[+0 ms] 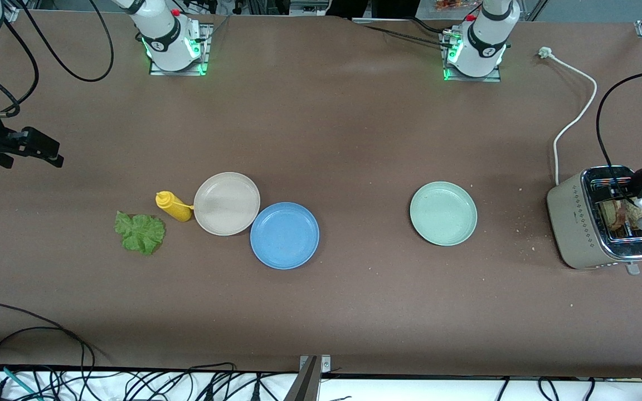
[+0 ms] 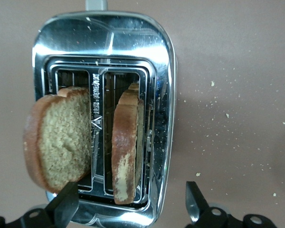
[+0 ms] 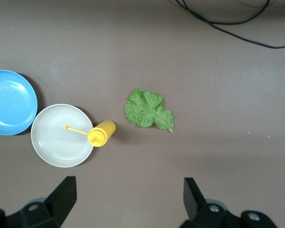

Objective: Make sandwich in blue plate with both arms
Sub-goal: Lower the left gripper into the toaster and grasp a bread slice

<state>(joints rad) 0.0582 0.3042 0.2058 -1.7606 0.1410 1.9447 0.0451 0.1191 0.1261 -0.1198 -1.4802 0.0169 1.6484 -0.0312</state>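
Observation:
The blue plate (image 1: 285,235) lies empty, touching the beige plate (image 1: 226,203); it also shows in the right wrist view (image 3: 9,102). Two brown bread slices stand in the toaster (image 2: 104,42): one (image 2: 61,137) leans out of its slot, the other (image 2: 126,147) stands upright. The green lettuce leaf (image 1: 140,233) lies on the table toward the right arm's end, also in the right wrist view (image 3: 148,110). My left gripper (image 2: 129,204) is open just above the toaster, astride the upright slice. My right gripper (image 3: 128,197) is open and empty, high over the table near the lettuce.
A yellow mustard bottle (image 1: 173,206) lies beside the beige plate. A pale mint-green plate (image 1: 443,213) sits between the blue plate and the toaster (image 1: 602,220). The toaster's white cord (image 1: 574,120) runs toward the left arm's base. Crumbs lie around the toaster.

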